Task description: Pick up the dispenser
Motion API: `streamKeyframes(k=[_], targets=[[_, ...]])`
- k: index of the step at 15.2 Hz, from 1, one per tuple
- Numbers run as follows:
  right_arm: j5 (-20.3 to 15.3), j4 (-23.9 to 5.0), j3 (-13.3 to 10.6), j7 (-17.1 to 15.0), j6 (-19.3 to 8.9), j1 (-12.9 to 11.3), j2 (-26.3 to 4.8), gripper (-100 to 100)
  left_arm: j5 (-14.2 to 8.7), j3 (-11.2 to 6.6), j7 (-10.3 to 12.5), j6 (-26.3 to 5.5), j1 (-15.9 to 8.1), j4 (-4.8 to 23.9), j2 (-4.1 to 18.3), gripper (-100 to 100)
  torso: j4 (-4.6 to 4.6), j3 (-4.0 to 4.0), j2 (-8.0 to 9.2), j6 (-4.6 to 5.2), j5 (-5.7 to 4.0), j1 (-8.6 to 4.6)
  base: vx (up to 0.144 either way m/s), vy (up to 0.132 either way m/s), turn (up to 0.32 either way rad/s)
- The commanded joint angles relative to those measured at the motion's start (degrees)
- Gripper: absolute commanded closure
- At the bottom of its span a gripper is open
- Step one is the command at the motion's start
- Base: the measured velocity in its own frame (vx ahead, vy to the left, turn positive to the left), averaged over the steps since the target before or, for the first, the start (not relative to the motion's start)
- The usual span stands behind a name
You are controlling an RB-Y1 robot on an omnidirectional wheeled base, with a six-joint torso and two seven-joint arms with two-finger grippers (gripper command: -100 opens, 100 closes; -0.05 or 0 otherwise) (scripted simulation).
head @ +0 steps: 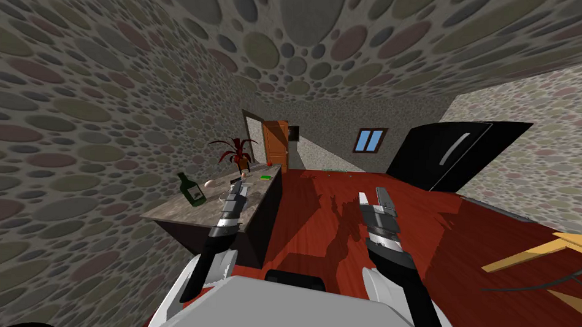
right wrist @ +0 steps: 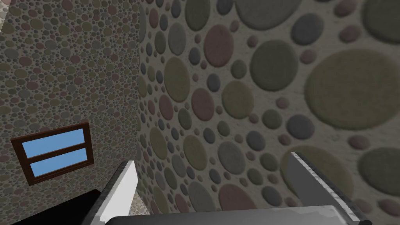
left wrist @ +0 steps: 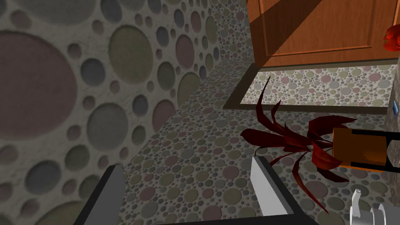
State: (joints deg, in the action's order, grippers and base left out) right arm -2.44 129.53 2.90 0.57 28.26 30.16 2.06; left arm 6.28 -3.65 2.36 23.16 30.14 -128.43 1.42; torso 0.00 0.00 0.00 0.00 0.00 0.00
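counter (head: 177, 218) runs along the left wall (head: 70, 130), ahead-left of me. On it, near to far: bottle (head: 191, 189) on the wall side, round item (head: 209, 183) just beyond, flat item (head: 265, 177) by the aisle-side edge, plant (head: 239, 151) at the far end. left pincer (head: 244, 186) is over the counter, between bottle and plant. door (head: 274, 144) is behind the plant, window (head: 369, 140) right of the door, fridge (head: 449, 156) right of the window. right pincer (head: 373, 197) is over the floor (head: 318, 221), right of the counter. table (head: 562, 244) is at far right.
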Motion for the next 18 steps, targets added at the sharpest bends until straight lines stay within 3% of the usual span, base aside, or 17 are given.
streamKeyframes(k=[1,4,7,10,12,13,14,15,16,18], targets=[[0.0,0.0,0.0,0.0,0.0,0.0,0.0,0,0.15,-0.38,-0.04,0.35,0.63,0.49,1.57,-100,0.0,0.0,0.0,0.0,0.0,0.0,0.0,-0.003,-0.102],[0.0,0.0,0.0,0.0,0.0,0.0,0.0,0,0.82,-1.89,-0.18,1.8,3.09,2.51,4.8,-100,0.0,0.01,0.02,0.01,0.0,-0.01,0.001,-0.012,-0.083],[0.0,0.0,-0.01,0.0,0.0,0.0,0.0,0,2.04,-4.34,-0.39,4.21,7.02,5.97,7.39,-100,-0.01,-0.01,-0.02,0.01,-0.01,-0.05,0.02,-0.025,-0.188],[0.0,0.0,0.0,0.0,0.0,0.0,0.0,0,2.56,-5.34,-0.47,5.21,8.64,7.42,8.06,-100,-0.02,-0.05,-0.09,0.01,-0.01,-0.07,0.029,-0.02,-0.124],[0.0,0.0,0.0,0.0,0.0,0.0,0.0,0,3.8,-7.56,-0.65,7.46,11.68,10.72,9.14,-100,-0.02,-0.06,-0.1,0.01,-0.01,-0.06,0.039,-0.023,-0.197],[0.0,0.0,-0.01,0.0,0.0,0.0,0.0,0,3.8,-7.56,-0.65,7.46,12.2,10.72,9.14,-100,-0.03,-0.07,-0.12,0.02,-0.01,-0.07,0.046,-0.02,-0.185],[0.0,0.0,0.0,0.0,0.0,0.0,0.0,0,4.5,-8.78,-0.74,8.71,14.15,12.56,9.55,-100,-0.03,-0.08,-0.14,0.01,-0.02,-0.07,0.049,-0.028,-0.191],[0.0,0.0,-0.01,0.0,0.0,0.0,0.0,0,4.5,-8.78,-0.74,8.71,14.15,12.56,9.55,-100,-0.04,-0.09,-0.15,0.01,-0.02,-0.08,0.05,-0.02,-0.124],[0.0,0.0,0.0,0.0,0.0,0.0,0.0,0,5.26,-10.06,-0.83,10.02,16.19,14.47,9.9,-100,-0.04,-0.1,-0.17,0.0,-0.02,-0.08,0.056,-0.018,-0.151],[0.0,0.0,0.0,0.0,0.0,0.0,0.0,0,5.26,-10.06,-0.83,10.02,16.19,14.5,9.9,-100,-0.04,-0.11,-0.19,0.01,-0.02,-0.07,0.047,-0.012,-0.1]])
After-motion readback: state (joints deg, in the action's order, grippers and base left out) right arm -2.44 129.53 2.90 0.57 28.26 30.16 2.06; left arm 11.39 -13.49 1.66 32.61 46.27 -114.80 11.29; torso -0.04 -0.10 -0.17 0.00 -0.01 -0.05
